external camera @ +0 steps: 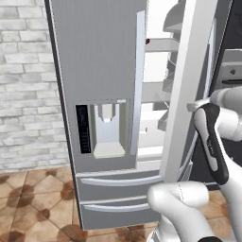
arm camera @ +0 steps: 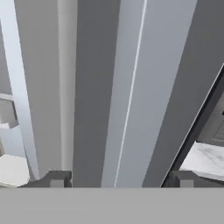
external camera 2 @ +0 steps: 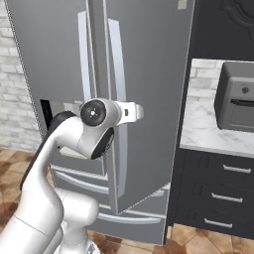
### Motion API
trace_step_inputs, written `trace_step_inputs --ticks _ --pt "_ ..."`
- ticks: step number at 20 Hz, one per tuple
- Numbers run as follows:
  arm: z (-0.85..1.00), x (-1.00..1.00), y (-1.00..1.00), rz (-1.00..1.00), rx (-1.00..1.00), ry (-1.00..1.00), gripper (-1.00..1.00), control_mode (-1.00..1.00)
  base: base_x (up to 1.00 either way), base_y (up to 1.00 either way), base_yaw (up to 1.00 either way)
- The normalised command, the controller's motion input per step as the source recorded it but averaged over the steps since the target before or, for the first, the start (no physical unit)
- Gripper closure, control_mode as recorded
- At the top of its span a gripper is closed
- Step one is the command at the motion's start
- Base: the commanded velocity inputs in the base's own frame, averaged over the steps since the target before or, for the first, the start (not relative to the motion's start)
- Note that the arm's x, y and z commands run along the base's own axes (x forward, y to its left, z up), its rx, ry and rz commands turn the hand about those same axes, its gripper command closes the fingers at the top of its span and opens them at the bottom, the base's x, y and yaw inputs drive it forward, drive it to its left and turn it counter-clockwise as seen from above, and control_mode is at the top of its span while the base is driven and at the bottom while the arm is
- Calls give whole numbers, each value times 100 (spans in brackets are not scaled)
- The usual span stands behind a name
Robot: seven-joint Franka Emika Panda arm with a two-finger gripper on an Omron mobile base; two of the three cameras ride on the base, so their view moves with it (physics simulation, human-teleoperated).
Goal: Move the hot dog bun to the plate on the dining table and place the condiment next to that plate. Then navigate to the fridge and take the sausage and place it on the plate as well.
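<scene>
Gripper point(arm camera: 118, 179) jaws spread wide astride the fridge point(external camera: 101, 71) door handle point(arm camera: 129, 87), gripping nothing. Beyond it, white shelves point(external camera: 158, 45) hold a small dark red item point(external camera: 147, 41). Below lies brown tile floor point(external camera: 28, 208).

White arm point(external camera 2: 44, 198), dark joints, rounded links

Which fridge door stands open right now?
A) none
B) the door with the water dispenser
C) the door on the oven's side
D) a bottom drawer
C: the fridge door on the oven's side is swung out, baring white shelves; the dispenser door stays flush.
</scene>
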Motion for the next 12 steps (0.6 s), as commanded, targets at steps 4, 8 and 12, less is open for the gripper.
trace_step_inputs --ticks 4,8,12 --pt "55 -84 14 0 -14 -3 -100 -100 0 0 0" --pt "38 -55 0 -1 -16 -1 -100 -100 0 0 0" --pt "18 -69 -7 -1 -4 -13 -100 -100 0 0 0"
